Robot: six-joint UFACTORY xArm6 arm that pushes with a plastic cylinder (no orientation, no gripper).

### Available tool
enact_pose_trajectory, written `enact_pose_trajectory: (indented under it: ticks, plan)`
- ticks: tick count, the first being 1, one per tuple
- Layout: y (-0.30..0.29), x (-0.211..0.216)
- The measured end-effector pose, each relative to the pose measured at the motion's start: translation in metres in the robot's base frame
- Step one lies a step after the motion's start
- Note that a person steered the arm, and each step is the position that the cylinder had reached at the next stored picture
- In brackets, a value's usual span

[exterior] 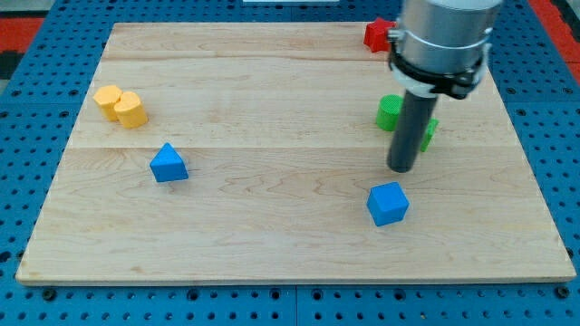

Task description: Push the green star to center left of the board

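Two green blocks sit at the board's right side: a cylinder left of my rod, and another green block, partly hidden behind my rod so that its shape cannot be made out fully, on the right and [429, 134] lower. My tip [401, 168] rests on the board just below and in front of these green blocks, and above the blue cube [388, 203].
A red block [376, 34] sits at the top right, partly hidden by the arm. A yellow block [120, 105] lies at the upper left. A blue triangular block [169, 164] lies left of centre. The wooden board [272, 91] lies on a blue pegboard.
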State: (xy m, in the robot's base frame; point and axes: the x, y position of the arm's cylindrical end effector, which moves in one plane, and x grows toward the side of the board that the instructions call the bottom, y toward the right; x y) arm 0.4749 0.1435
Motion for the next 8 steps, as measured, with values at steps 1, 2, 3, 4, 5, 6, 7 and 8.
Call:
enact_pose_trajectory:
  ticks: [1, 2, 3, 4, 5, 6, 7, 8]
  plan:
    - [0.031, -0.010]
    - [0.037, -0.038]
    - [0.036, -0.083]
    - [0.004, -0.110]
    - [-0.020, -0.117]
    - [-0.010, -0.144]
    - [-0.023, -0.162]
    - [-0.070, -0.141]
